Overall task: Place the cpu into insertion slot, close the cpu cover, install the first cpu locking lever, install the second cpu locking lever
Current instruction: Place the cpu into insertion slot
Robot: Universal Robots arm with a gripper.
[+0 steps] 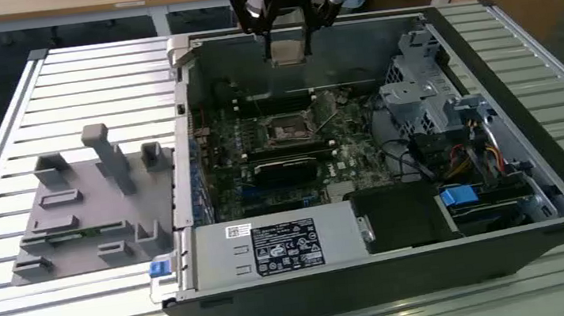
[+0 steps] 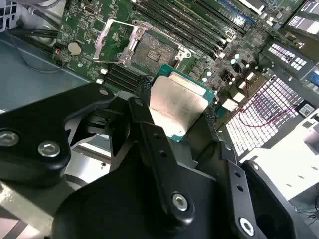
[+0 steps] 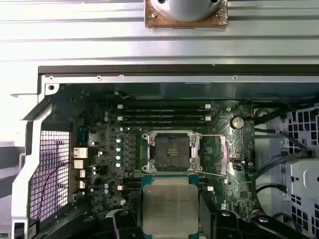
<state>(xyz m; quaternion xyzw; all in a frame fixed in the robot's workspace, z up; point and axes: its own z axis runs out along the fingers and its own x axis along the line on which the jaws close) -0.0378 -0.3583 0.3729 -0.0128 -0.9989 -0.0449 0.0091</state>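
Observation:
My gripper (image 1: 287,46) hangs over the far side of the open computer case (image 1: 538,169), shut on the cpu (image 1: 288,52). In both wrist views the cpu (image 2: 177,104) (image 3: 169,204) shows its dull silver top and green edge, clamped between the black fingers (image 2: 143,117). The insertion slot (image 1: 287,129) (image 2: 152,50) (image 3: 172,149) lies below on the green motherboard, a dark square recess in a silver rim with nothing in it. The cpu cover (image 2: 111,41) stands swung open beside the slot. A thin locking lever (image 3: 225,152) lies raised along the slot's side.
Long black memory slots (image 3: 164,112) run beside the socket, and a black card (image 1: 283,170) sits on its near side. A power supply (image 1: 276,248) and drive cage (image 1: 435,101) fill the case's other ends. A grey fixture tray (image 1: 86,208) lies on the slatted table at the exterior view's left.

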